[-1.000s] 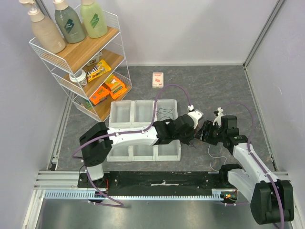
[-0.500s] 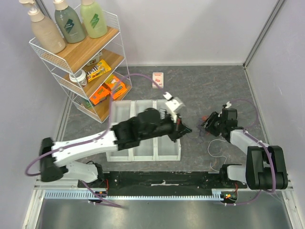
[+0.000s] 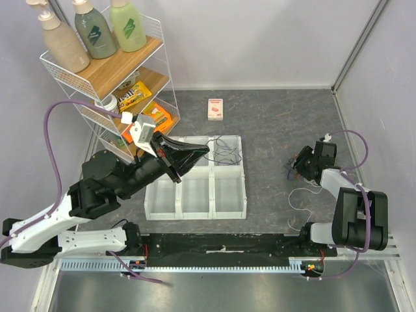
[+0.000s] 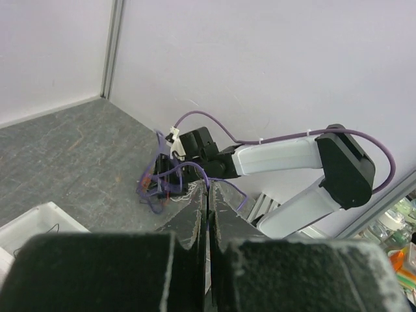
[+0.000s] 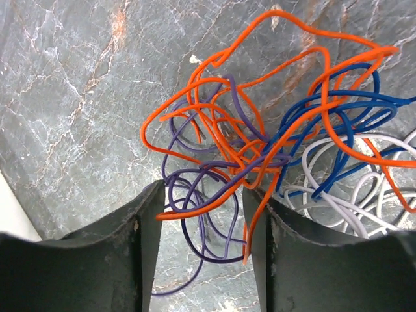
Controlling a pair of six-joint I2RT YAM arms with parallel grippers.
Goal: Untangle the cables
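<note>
Okay so the cable tangle (image 5: 253, 140) sits on the grey table at roughly 3 o'clock in the overhead view, well apart from the white tray (image 3: 246, 192) in the middle. It's orange, purple, blue and white strands all knotted into one clump. The right gripper (image 5: 203, 224) is down over it with its fingers spread apart, and a few purple and orange loops lie in the gap between them. A black cable (image 3: 224, 153) sits by itself in the tray's 1 o'clock compartment, and a white cable (image 3: 292, 198) trails off the clump toward 5 o'clock. The left gripper (image 4: 207, 205) is up in the air over the tray with its fingers pressed together. A thin purple strand seems to run near the tips, but I can't tell if it's pinched. My worry is that if the right one closes where it is, it'll probably catch several colours at once. Pulling would then just cinch the knot tighter or drag the whole clump along. Nothing is pinning the bundle down, so I'd guess it lifts as one lump. These wires are so thin they could also slip out of the fingers.
</note>
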